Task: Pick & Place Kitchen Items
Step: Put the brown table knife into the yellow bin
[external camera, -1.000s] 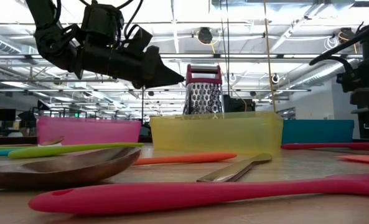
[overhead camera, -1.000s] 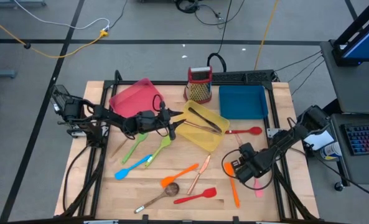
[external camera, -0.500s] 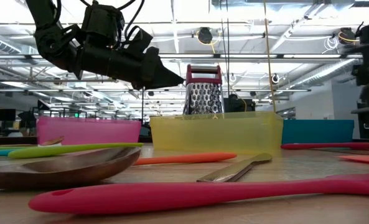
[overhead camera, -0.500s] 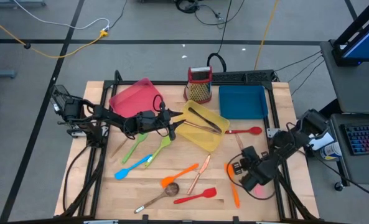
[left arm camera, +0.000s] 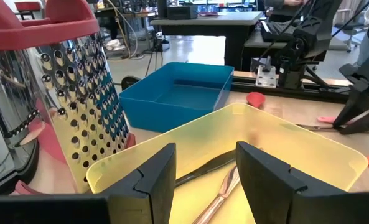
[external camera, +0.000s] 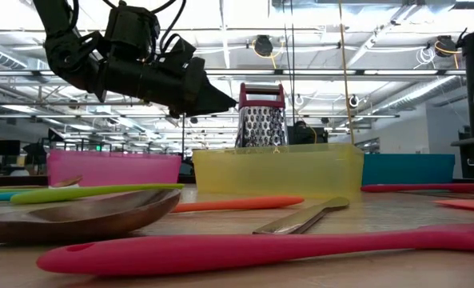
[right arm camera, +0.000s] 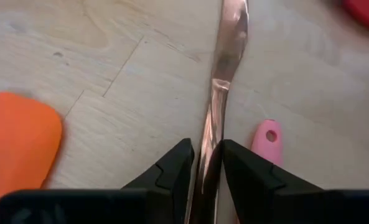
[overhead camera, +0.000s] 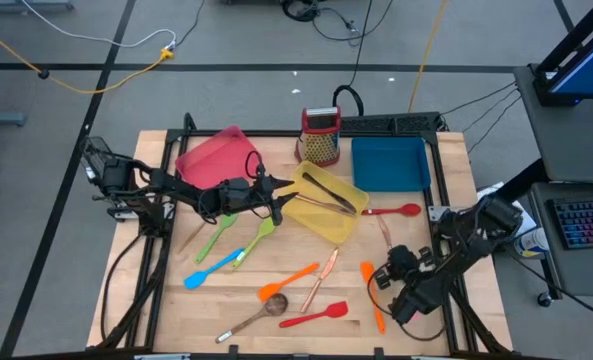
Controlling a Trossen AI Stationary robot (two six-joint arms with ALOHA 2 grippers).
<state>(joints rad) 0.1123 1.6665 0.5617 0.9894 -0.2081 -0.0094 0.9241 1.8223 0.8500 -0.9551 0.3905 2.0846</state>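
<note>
Over the near rim of the yellow tray [overhead camera: 328, 215], the left gripper [overhead camera: 276, 205] hovers exactly where it was a second ago, its fingers [left arm camera: 148, 177] spread with nothing between them. Just beyond its tips, inside that tray, lie a black utensil and a copper-coloured one. Under and behind its wrist sit the green spatulas [overhead camera: 238, 240] and the blue one, untouched.

Further right, the right gripper [overhead camera: 408, 290] is what has moved: over the last second it has drawn back toward the table's front right corner. Its fingers [right arm camera: 172, 168] are part open around a copper-coloured knife [right arm camera: 220, 81] that stretches out ahead of them. An orange spatula [right arm camera: 19, 140] and a pink handle end [right arm camera: 266, 138] lie on the wood to either side of its tips. So that knife doesn't look grasped.
</note>
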